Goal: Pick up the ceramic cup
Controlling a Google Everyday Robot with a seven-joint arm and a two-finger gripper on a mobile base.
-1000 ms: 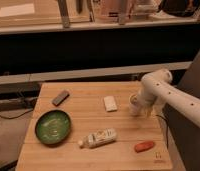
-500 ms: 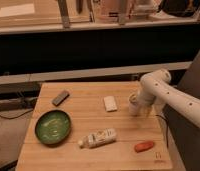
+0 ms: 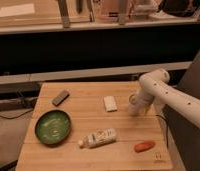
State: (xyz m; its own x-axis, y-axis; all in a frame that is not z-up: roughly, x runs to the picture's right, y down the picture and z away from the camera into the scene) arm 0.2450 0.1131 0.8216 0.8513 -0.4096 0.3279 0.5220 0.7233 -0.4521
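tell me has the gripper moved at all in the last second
No. Judged against the white block, the gripper sits at the same spot near the table's right edge, down over the ceramic cup, which it largely hides.

The light wooden table [image 3: 88, 127] carries a green bowl [image 3: 53, 127] at its left, a dark flat block [image 3: 60, 97] near the far left corner, a flat white rectangular block [image 3: 110, 103] at centre, a white labelled bottle [image 3: 98, 138] lying on its side, and an orange-red object [image 3: 144, 146] near the front right. The gripper [image 3: 134, 107] hangs low over the right side, where the ceramic cup [image 3: 133, 98] stands.
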